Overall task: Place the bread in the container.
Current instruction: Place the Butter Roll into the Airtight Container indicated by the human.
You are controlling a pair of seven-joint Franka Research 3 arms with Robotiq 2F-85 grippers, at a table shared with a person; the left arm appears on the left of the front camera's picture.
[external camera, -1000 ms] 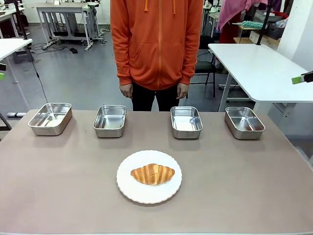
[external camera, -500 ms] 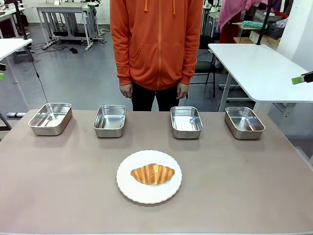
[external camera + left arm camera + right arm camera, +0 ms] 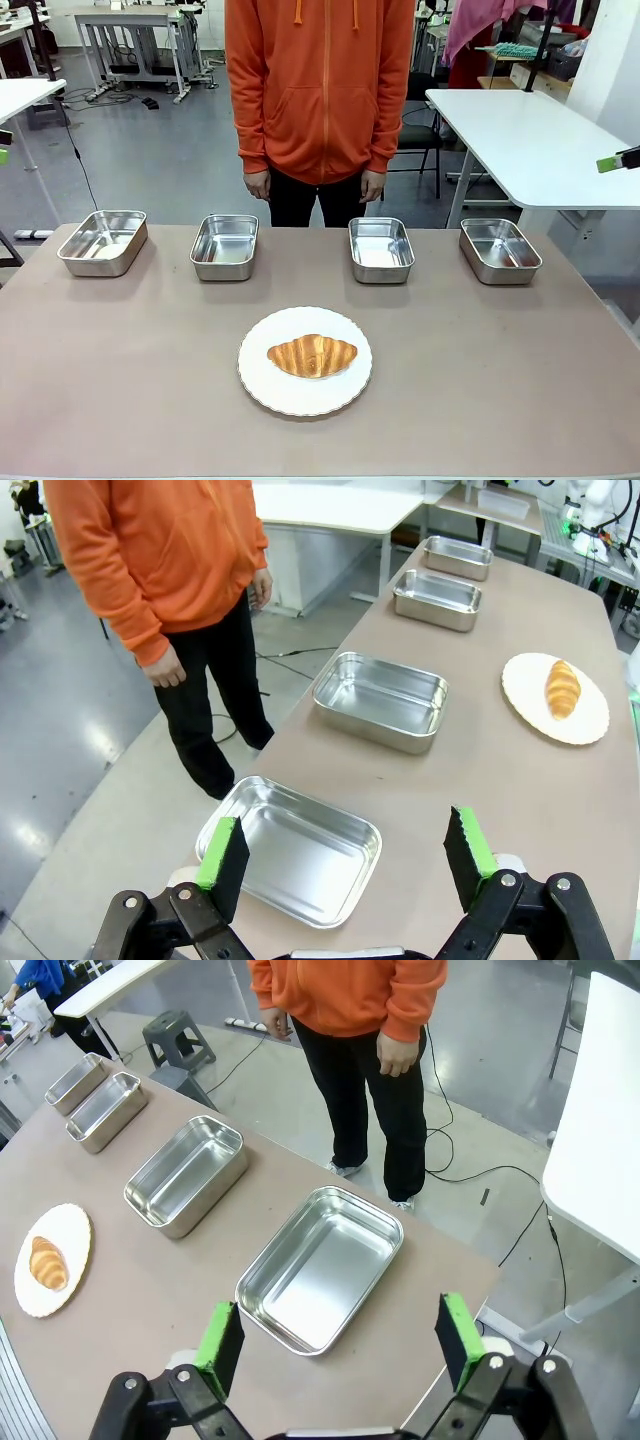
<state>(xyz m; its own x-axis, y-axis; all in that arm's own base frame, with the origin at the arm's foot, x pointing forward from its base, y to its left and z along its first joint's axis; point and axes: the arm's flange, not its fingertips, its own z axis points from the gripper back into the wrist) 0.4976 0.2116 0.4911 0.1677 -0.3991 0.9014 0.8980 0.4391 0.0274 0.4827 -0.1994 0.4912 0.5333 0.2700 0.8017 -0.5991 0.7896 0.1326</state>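
My left fingers [image 3: 222,858] stand spread wide, empty, over the left-end container [image 3: 290,852]. My right fingers [image 3: 220,1345] are likewise parted and empty over the right-end container [image 3: 320,1268]. The bread [image 3: 312,356] lies on a white plate [image 3: 262,385] in the middle of the counter [image 3: 500,400], well apart from both. I judge it light, flaky and easily crushed, with a rather slick crust. I'd pinch gently across its thick middle, not the thin tips.

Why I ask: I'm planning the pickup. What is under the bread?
The bread lies on a round white plate, near its middle, and the plate sits on the table. The patch of plate beneath the bread is covered, so nothing there can be checked.
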